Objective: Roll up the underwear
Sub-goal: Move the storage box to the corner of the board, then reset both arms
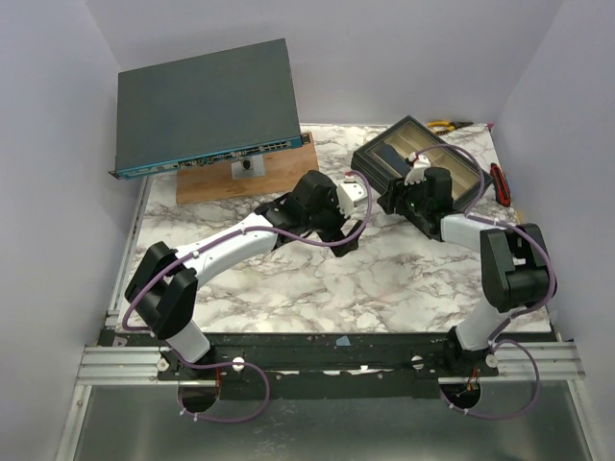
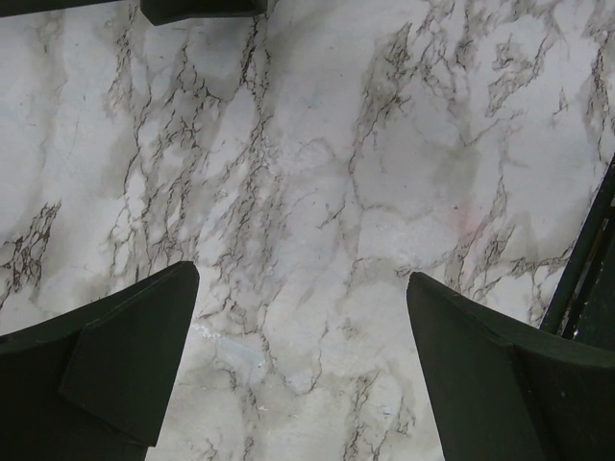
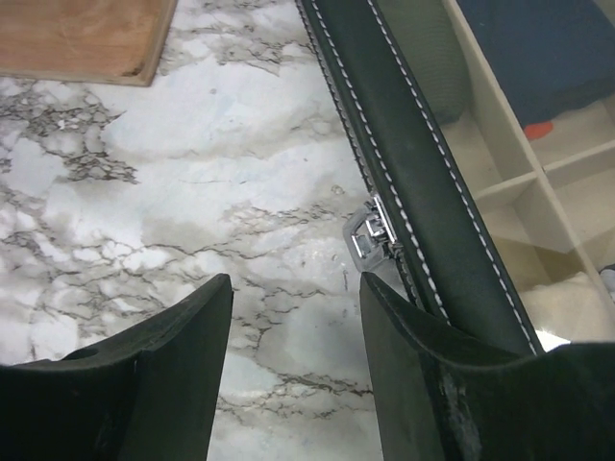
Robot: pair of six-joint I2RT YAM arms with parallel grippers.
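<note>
Marble table | left hand released | right hand released | box clasp: right wrist view only

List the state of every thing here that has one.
Black white-stitched compartment box: holds dark blue fabric.
Silver metal latch: on the box's outer wall, ungripped.
Left hand: open, empty, over marble table.
Right hand: open, empty, beside the latch.
Blue-grey flat network switch: resting on wooden board.

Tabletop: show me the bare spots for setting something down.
Widest bare marble: near side, between the left arm and right arm. Smaller strip: far edge, between the wooden board and the compartment box. Crowded: centre where both arms reach; far right by the tools.
</note>
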